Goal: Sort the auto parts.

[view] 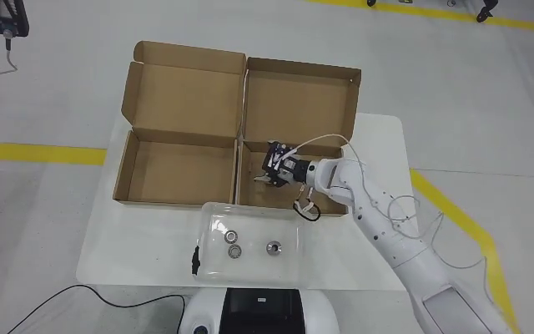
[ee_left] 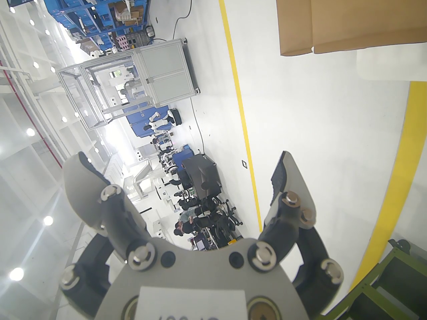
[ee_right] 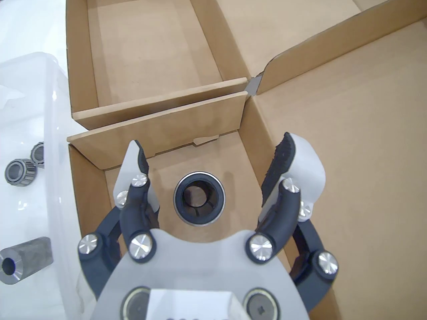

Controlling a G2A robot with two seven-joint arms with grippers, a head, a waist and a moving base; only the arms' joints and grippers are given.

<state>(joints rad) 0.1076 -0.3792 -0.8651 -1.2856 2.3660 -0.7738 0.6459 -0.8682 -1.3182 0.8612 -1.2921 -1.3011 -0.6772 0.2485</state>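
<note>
A white bench [view: 380, 146] carries a left box [view: 175, 171] and a right box [view: 300, 100], both open, along its far edge. A clear tray [view: 209, 219] of metal parts [view: 273, 247] sits at the near edge. The right tool [ee_right: 213, 149] hangs released over the right box, where a bearing ring [ee_right: 199, 198] lies on the floor beneath its spread fingers. The left tool [ee_left: 183, 161], also released and empty, points towards the hall.

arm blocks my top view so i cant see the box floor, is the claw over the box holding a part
Observer: No, the right claw is open, and a ring-shaped part lies on the box floor below it.
Operator: left claw carrying anything
Observer: It is open, nothing between its fingers.
Operator: what's the lone piece in the tray
Observer: A grey cylinder with a hole in its end.
</note>
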